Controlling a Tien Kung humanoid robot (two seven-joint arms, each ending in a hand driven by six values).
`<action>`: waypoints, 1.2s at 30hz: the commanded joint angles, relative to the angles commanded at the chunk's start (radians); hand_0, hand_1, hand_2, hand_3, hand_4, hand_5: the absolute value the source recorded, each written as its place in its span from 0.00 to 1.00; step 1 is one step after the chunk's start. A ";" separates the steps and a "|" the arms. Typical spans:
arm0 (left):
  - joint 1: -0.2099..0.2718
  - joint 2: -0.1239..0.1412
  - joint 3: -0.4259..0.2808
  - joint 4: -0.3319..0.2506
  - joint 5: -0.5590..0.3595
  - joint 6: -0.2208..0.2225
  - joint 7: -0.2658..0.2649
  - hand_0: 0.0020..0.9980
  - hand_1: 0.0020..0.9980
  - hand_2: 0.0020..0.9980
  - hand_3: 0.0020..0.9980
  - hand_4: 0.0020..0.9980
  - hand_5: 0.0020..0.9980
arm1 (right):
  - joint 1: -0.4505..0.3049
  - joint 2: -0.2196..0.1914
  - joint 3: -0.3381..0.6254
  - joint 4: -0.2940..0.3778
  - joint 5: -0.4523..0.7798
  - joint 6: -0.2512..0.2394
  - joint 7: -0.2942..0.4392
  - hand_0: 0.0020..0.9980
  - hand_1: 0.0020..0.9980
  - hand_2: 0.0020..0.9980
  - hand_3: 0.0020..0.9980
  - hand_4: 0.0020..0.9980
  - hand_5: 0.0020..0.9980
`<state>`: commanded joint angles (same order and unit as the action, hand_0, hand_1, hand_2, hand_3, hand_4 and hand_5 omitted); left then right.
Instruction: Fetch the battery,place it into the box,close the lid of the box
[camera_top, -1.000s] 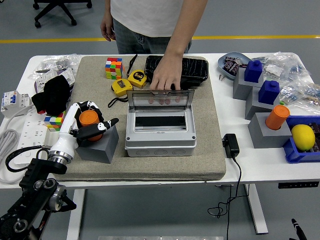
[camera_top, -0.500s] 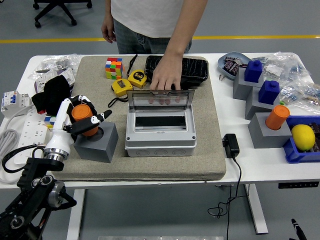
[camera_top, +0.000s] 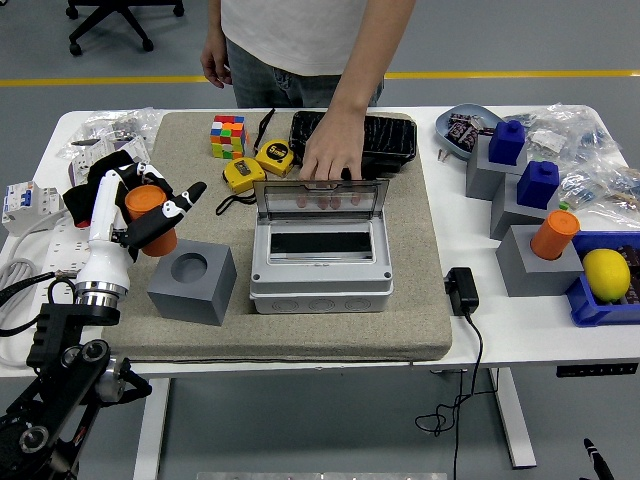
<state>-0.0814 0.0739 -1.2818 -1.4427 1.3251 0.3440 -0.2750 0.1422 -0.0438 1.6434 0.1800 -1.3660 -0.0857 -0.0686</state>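
The robot's left hand (camera_top: 150, 215) gripped the orange battery (camera_top: 148, 213) in curled fingers, held above the mat to the left of the grey holder block (camera_top: 193, 281). A person's hand (camera_top: 329, 157) held the grey box's (camera_top: 320, 272) transparent lid (camera_top: 320, 199) upright.

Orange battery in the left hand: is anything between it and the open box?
Nothing blocks the way. The left hand holds the orange battery above the mat, to the left of the open box. The grey block sits lower, beside the path. A person's hand holds the lid up at the far side.
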 joint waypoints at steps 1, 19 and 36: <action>-0.004 0.005 0.005 -0.007 0.019 0.012 0.000 0.06 0.00 0.00 0.00 1.00 0.29 | 0.000 0.000 0.000 0.000 0.000 0.000 0.000 0.81 0.72 0.73 0.78 1.00 1.00; -0.034 0.066 0.155 -0.150 0.401 0.133 0.037 0.06 0.00 0.00 0.00 0.98 0.31 | 0.003 -0.002 0.002 0.000 0.003 -0.001 0.001 0.81 0.72 0.73 0.78 1.00 1.00; -0.104 0.054 0.390 -0.102 0.621 0.153 0.059 0.06 0.00 0.00 0.00 0.98 0.33 | 0.004 -0.003 -0.001 0.000 -0.002 0.000 -0.004 0.81 0.72 0.73 0.78 1.00 1.00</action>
<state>-0.1855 0.1279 -0.8917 -1.5448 1.9460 0.4967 -0.2161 0.1460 -0.0464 1.6420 0.1800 -1.3681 -0.0856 -0.0724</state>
